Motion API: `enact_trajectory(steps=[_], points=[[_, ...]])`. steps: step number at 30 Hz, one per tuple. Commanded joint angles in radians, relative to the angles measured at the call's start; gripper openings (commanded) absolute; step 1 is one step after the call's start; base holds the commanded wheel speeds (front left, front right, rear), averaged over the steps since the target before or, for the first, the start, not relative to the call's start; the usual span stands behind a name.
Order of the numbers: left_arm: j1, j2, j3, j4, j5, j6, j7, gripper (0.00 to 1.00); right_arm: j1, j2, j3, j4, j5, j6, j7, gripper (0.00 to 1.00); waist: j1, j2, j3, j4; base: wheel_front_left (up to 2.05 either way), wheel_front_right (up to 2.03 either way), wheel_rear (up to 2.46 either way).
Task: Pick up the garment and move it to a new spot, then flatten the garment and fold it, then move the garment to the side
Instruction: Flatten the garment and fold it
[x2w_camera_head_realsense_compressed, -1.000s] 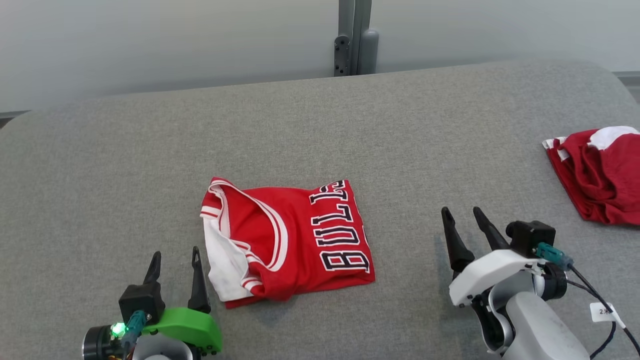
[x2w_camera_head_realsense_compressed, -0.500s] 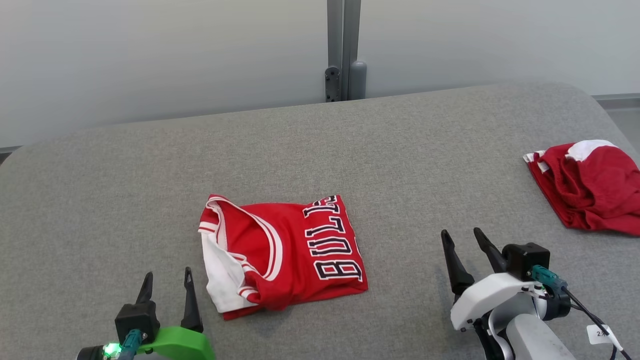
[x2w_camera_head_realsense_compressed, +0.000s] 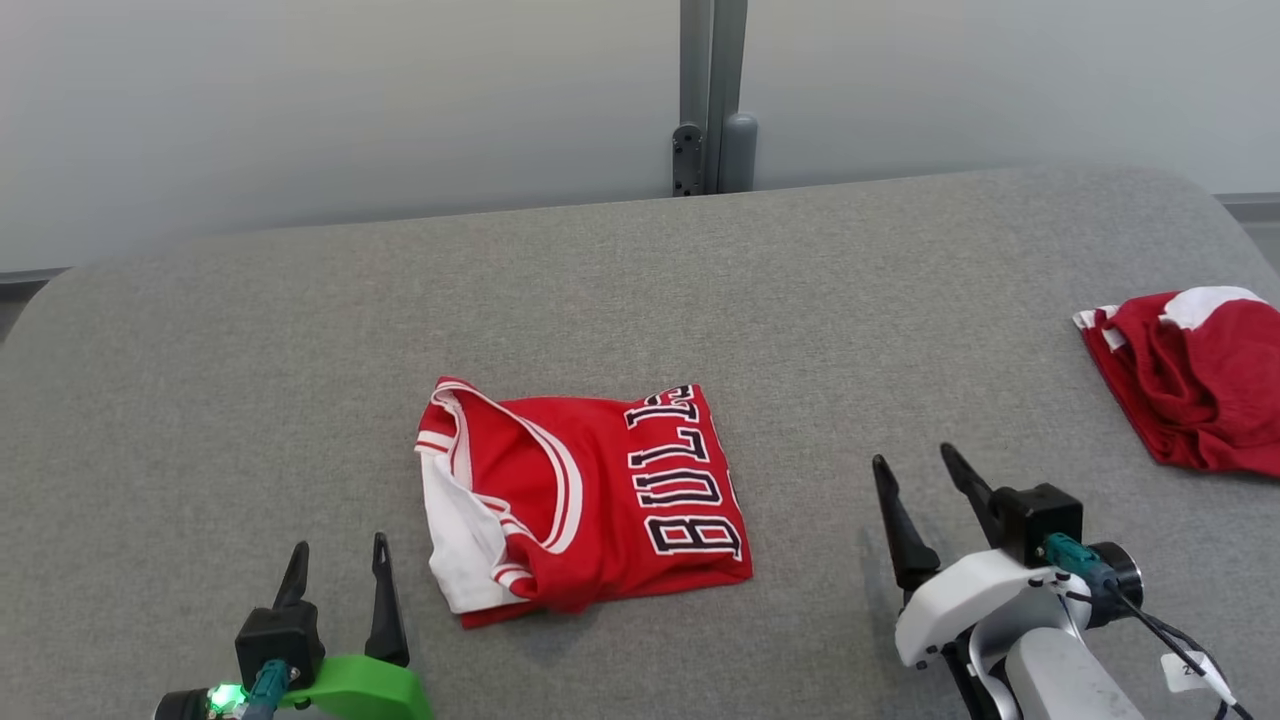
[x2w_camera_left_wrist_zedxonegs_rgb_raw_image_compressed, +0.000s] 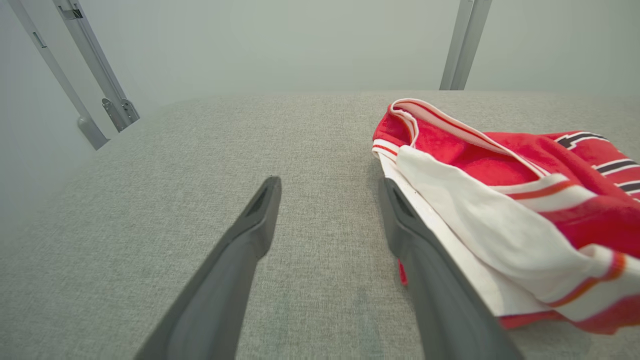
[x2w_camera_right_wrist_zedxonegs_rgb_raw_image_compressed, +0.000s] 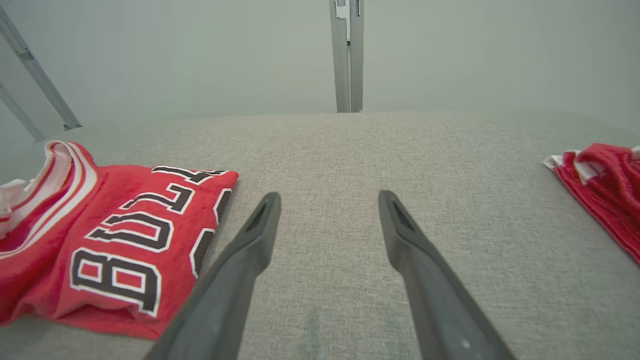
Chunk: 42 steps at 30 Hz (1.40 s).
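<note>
The folded red garment, with "BULLS" lettering and white trim, lies flat near the middle of the grey fabric-covered desk. Its neckline and a white inner panel face the robot's left and the lettering faces its right.

The left gripper sits at the lower left, fingers spread with nothing between them, just beside the garment's near left corner. In the left wrist view the left gripper points past the garment, whose white edge runs close along the right-hand finger. Whether they touch cannot be told.

The right gripper is on the garment's other side, jaws also wide and empty, with bare desk between it and the lettered edge. In the right wrist view the right gripper has the garment off to its left.

A second, crumpled red cloth lies at the desk's far right edge, well apart from both grippers. A grey metal post stands behind the desk.
</note>
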Motion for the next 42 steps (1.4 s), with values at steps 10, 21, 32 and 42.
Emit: enact_trajectory(steps=[10, 21, 32, 42], points=[[-0.023, 0.004, -0.026, 0.003, -0.022, 0.007, 0.000, 1.00, -0.025, -0.001, 0.259, -0.019, 0.052, 0.000, -0.002, 1.00, 0.0000, 0.0000, 0.045, 0.124, 0.00, 0.00, 0.00], [-0.023, 0.004, -0.043, -0.002, -0.031, 0.011, 0.000, 1.00, -0.093, -0.001, 0.516, -0.069, 0.143, 0.000, -0.002, 1.00, 0.0000, 0.0000, 0.070, 0.237, 0.00, 0.00, 0.00], [-0.034, 0.004, -0.055, -0.009, -0.060, 0.021, 0.000, 1.00, -0.152, -0.008, 0.599, 0.038, 0.102, 0.000, -0.002, 0.58, 0.0000, 0.0000, 0.095, 0.257, 0.00, 0.00, 0.00], [-0.076, 0.004, -0.105, -0.007, -0.093, 0.027, 0.000, 1.00, -0.265, 0.000, 0.715, 0.113, 0.174, 0.000, -0.002, 0.00, 0.0000, 0.0000, 0.143, 0.299, 0.00, 0.00, 0.00]])
